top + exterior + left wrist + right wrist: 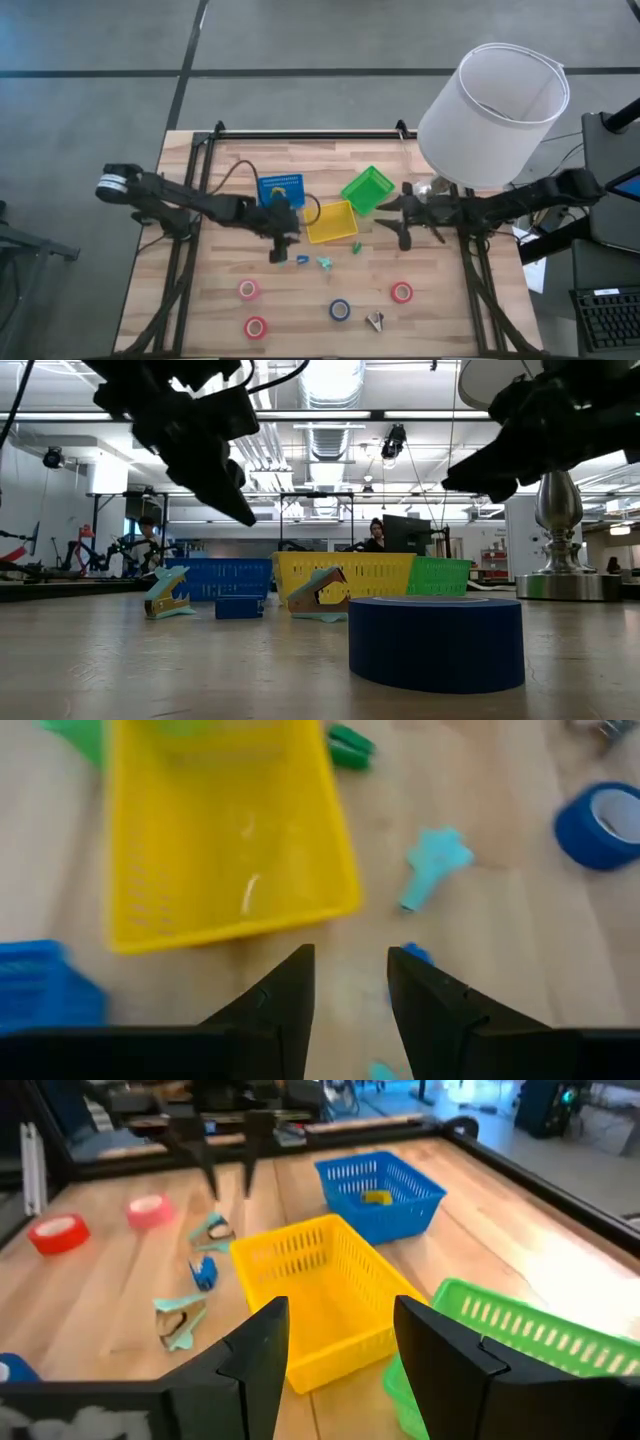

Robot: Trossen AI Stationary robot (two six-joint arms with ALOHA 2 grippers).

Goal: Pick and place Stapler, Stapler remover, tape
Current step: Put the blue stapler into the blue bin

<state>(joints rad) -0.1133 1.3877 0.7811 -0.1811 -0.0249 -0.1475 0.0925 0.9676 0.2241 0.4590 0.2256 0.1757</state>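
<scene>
Tape rolls: three pink-red (248,290), one blue (340,310). Bins: three (331,223). Left end effector (350,982), right end effector (340,1335): both open, empty.

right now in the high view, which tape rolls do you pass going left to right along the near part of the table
pink roll → red roll → blue roll → red roll right of centre

The wooden bench (210,300) carries three bins (blue (280,187), yellow (331,222), green (367,189)), three pink-red tape rolls (248,290) (256,327) (401,292), one blue tape roll (340,310), several small teal, blue and green items (324,263) near the yellow bin, a metal clip (375,321) and a lamp base (567,586).
</scene>
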